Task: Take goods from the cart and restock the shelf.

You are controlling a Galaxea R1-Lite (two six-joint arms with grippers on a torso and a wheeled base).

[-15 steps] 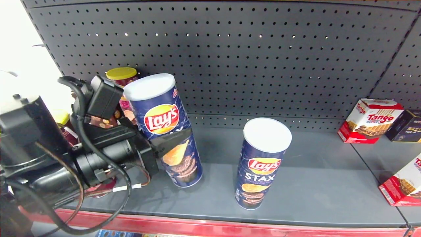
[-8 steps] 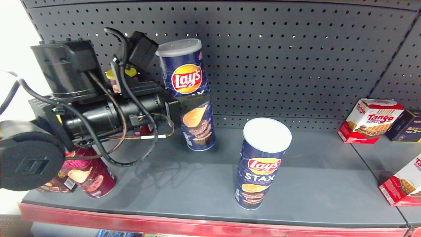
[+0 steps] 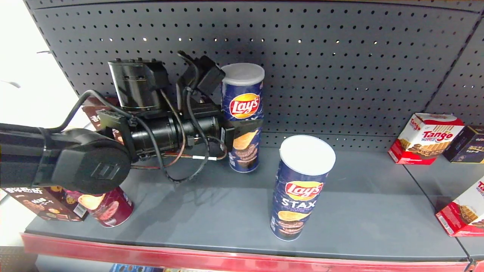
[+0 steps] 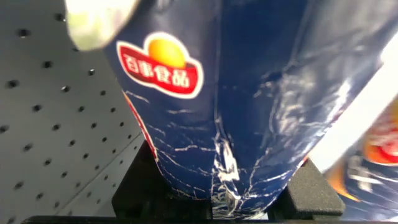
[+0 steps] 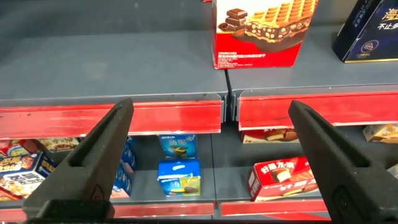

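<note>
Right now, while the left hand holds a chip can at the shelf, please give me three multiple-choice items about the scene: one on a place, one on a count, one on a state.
1. Where is the blue chip can that the left hand holds?
A. at the shelf's front edge
B. at the back, close to the pegboard wall
C. on top of a wafer box

2. How many blue chip cans with white lids does the head view show?
A. one
B. two
C. four

3. How is the right hand?
A. shut on a box
B. shut on a can
C. open and empty

Answers:
1 B: the head view shows it upright by the perforated wall, behind the free-standing can.
2 B: the held one and the free-standing one.
3 C: in the right wrist view it stands wide open with nothing in it.
</note>
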